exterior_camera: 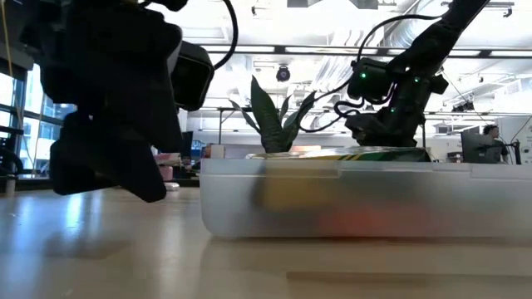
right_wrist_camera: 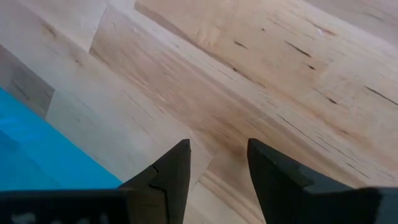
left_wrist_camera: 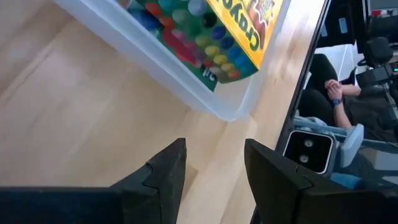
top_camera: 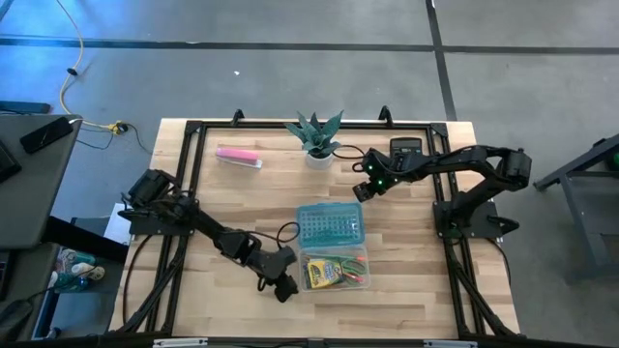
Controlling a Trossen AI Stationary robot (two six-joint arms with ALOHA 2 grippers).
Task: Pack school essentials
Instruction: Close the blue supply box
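Observation:
A clear plastic box (top_camera: 335, 270) lies near the table's front edge, holding a yellow-green crayon pack (left_wrist_camera: 249, 25) and orange-red stationery (top_camera: 350, 263). Its blue lid (top_camera: 329, 226) lies flat on the far side of it. My left gripper (top_camera: 282, 287) is open just off the box's near left corner (left_wrist_camera: 233, 112), low over the wood, with nothing between its fingers (left_wrist_camera: 214, 149). My right gripper (top_camera: 366, 189) hangs open above the bare table past the lid's far right corner. Its wrist view shows the lid's blue edge (right_wrist_camera: 37, 155) beside its fingers (right_wrist_camera: 217, 149).
A pink bar (top_camera: 238, 157) lies at the far left. A potted plant (top_camera: 316, 137) stands at the far middle and a black calculator (top_camera: 406, 147) at the far right, under the right arm. A person sits beyond the table's edge (left_wrist_camera: 339, 93).

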